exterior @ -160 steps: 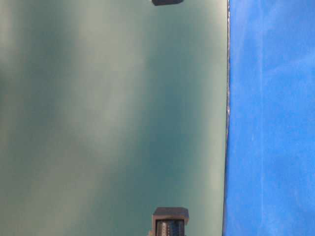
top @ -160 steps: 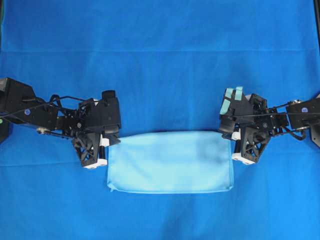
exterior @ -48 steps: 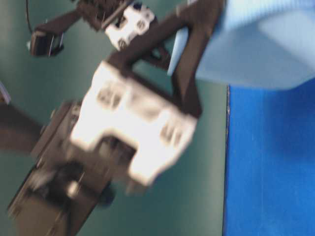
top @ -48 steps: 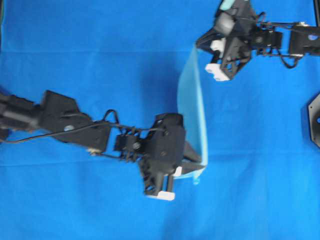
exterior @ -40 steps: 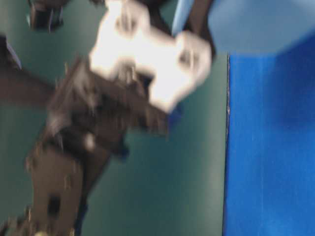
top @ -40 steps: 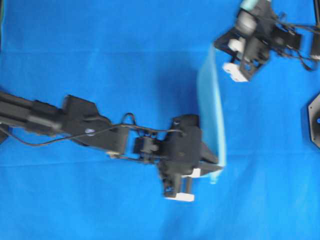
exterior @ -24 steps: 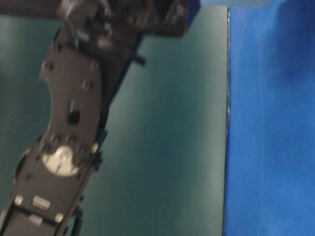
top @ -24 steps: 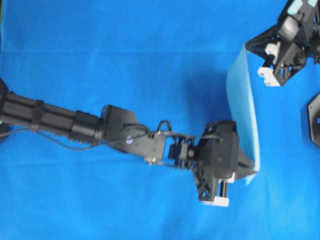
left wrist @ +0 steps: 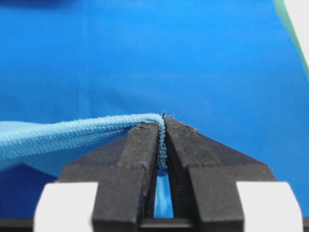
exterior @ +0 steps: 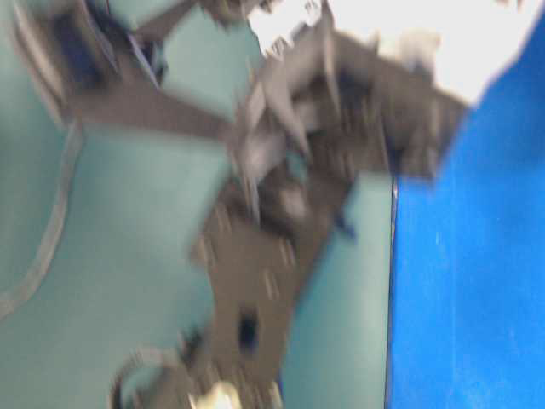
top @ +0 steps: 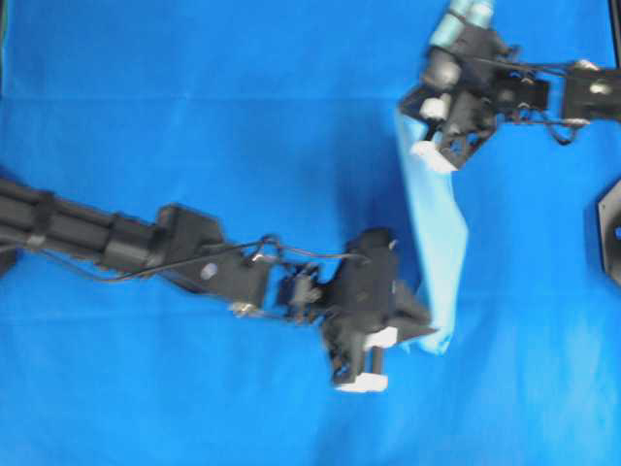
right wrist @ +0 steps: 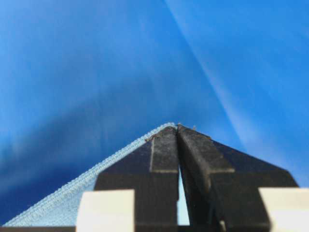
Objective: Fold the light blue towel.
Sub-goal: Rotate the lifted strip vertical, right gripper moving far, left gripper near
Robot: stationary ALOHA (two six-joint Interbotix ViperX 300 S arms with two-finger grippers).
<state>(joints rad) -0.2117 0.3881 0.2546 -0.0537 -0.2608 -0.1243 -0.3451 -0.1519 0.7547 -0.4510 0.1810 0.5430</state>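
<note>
The left gripper [left wrist: 162,126] clamped one corner of the light blue towel [top: 437,243] — pads pressed together. The right gripper [right wrist: 177,129] pinched another, the cloth slung between them above the royal-blue table covering [top: 194,116].

both grippers, left [top: 419,328] and right [top: 419,124], are clamped tight, arms extended.

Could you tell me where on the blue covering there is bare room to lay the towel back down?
Bare table covering spans the upper left, above the left arm, and the strip along the bottom edge. It is crowded on the right, where the left gripper and right gripper hold the light blue towel between them.
</note>
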